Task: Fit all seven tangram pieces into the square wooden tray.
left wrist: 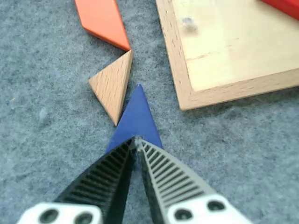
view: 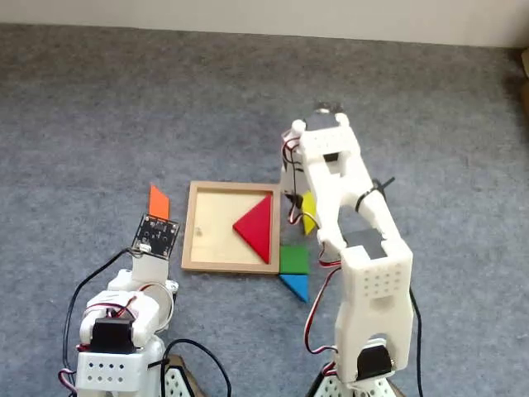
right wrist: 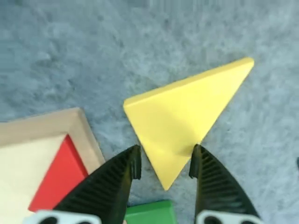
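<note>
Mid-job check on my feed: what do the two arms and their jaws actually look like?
Both the left arm and the right arm are white plastic shells with black servos and looped red and black cables. The right arm has a grid of small holes. The left gripper and the right gripper have black, ribbed, pointed jaws on white mounts.

Table [left wrist: 46, 121]: grey felt-like cloth, fuzzy, matt. Tray [left wrist: 172, 56]: pale bare wood, grain visible, matt. Wood triangle [left wrist: 111, 86]: unpainted, grained. Yellow triangle [right wrist: 182, 116]: painted, smooth, slight sheen. Left hand [left wrist: 135, 141] fingers [left wrist: 163, 175]: black ribbed plastic.
</note>
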{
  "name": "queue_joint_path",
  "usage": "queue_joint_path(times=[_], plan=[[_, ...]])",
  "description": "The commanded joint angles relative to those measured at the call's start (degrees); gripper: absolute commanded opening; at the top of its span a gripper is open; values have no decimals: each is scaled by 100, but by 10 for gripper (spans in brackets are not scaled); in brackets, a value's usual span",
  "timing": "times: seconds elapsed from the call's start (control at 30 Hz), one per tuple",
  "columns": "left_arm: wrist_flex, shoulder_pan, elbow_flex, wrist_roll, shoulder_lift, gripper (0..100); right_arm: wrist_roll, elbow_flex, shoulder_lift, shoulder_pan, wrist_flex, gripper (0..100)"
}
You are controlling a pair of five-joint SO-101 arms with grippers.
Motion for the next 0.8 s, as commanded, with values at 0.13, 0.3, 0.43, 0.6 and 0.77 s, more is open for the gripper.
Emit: queue_joint_path(times=[0.13,0.3,0.43,0.6,0.77], plan=[[26,66,110,-26,-242,7,-114,-716,-101,4,-4,238],[26,66,110,-26,-242,7,-413,-699,-101,4,-48,359],[26,66,110,-26,-242,7,-413,-673,-84,13,-418,365],[26,66,110,-26,-242,7,-422,-593,251,4,-725,365],[26,66,110,-26,-242,7,-422,-611,752,48,-848,365]])
